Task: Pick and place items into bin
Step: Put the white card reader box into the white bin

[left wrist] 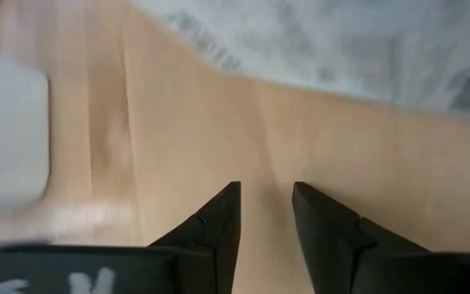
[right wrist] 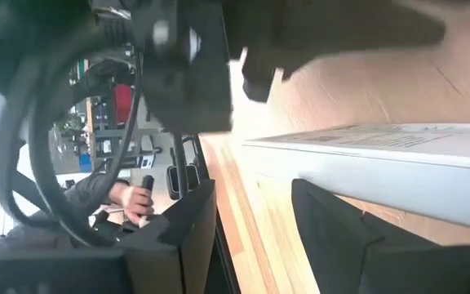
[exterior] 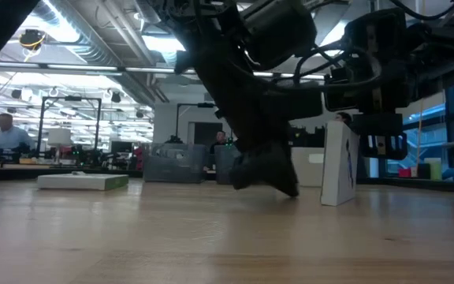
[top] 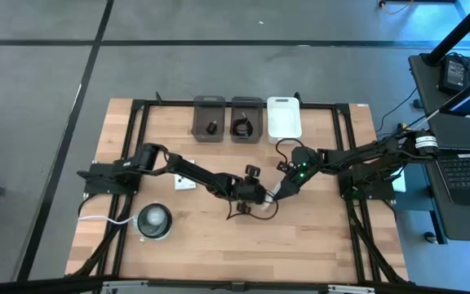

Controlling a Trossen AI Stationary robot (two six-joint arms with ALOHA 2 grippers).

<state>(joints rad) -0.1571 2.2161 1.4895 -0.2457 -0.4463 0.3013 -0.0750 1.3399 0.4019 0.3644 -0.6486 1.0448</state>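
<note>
One white packet (exterior: 337,162) with dark print stands upright on its lower edge mid-table, seen edge-on from above (top: 274,193). My right gripper (top: 284,186) is open beside it; in the right wrist view the packet (right wrist: 382,159) runs past one finger (right wrist: 341,229). My left gripper (top: 255,196) is open by a narrow gap, tips down at the bare wood (left wrist: 263,204), with a white printed surface (left wrist: 341,49) just beyond. A second packet (top: 184,183) lies flat near the left arm. The tiny black block (top: 210,127) and the coiled cable (top: 243,126) lie in two dark bins. My right gripper has one finger (right wrist: 341,229) standing in front of the upright packet's broad face (right wrist: 398,188); the packet is not between the two fingers, and I cannot tell whether the finger touches it. My left gripper holds nothing.
Two dark bins (top: 209,106) (top: 246,106) and a white bin (top: 284,131) sit in a row at the table's far edge. The round grey-white disc (top: 153,220) with its white cord (top: 104,219) lies near the left front. The two grippers stand close together mid-table.
</note>
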